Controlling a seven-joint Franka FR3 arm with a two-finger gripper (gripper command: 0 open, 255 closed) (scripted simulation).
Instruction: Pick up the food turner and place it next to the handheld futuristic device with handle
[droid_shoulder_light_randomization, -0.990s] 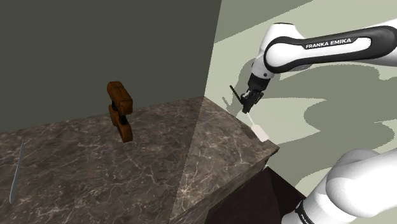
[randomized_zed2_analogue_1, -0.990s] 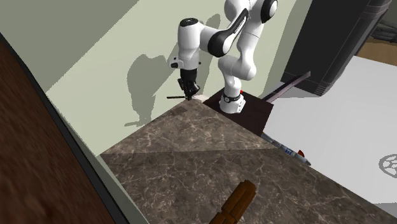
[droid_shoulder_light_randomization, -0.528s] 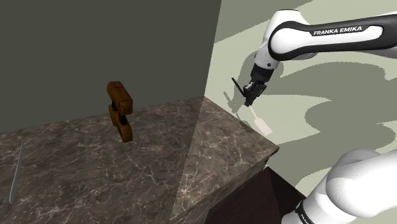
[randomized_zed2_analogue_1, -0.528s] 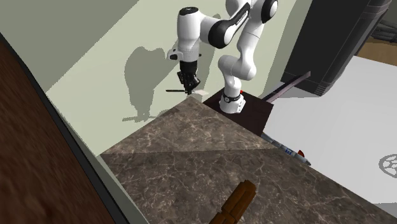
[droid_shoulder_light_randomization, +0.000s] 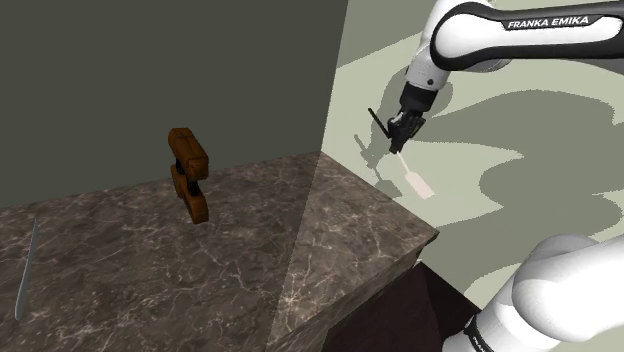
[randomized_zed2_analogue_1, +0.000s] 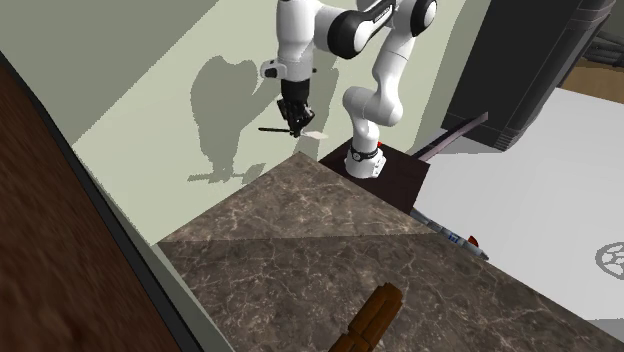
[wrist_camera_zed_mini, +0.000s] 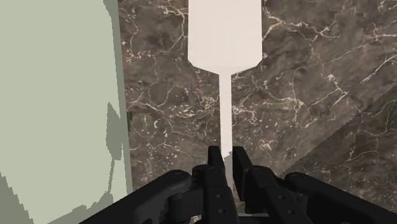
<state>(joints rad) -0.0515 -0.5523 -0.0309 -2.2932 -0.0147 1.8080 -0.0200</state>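
The white food turner (droid_shoulder_light_randomization: 411, 177) is suspended in air, clamped at its thin handle by the black gripper (droid_shoulder_light_randomization: 397, 145), with the flat blade hanging below the fingers toward 5 o'clock in the shoulder view. In the wrist view, the fingers are closed narrowly on the turner (wrist_camera_zed_mini: 224, 51) handle and the gripper (wrist_camera_zed_mini: 224, 159) holds it with the blade pointing straight ahead over the marble counter (wrist_camera_zed_mini: 305, 76). Change over the last 1 s: the blade was at the counter (droid_shoulder_light_randomization: 230, 260) corner, and in 2 steps it has risen clear, so a visible gap now separates blade and stone. Judgement: the grasp has taken the load and the pick phase is complete; transport and placement remain. The brown handheld device (droid_shoulder_light_randomization: 188, 173) stands upright on the counter, well apart from the gripper at 9 o'clock in the shoulder view. In the second exterior view, the device (randomized_zed2_analogue_1: 372, 315) lies at 5 o'clock from the gripper (randomized_zed2_analogue_1: 296, 128). The next move calls for a long traverse across the counter, then a descent beside the device without touching it.
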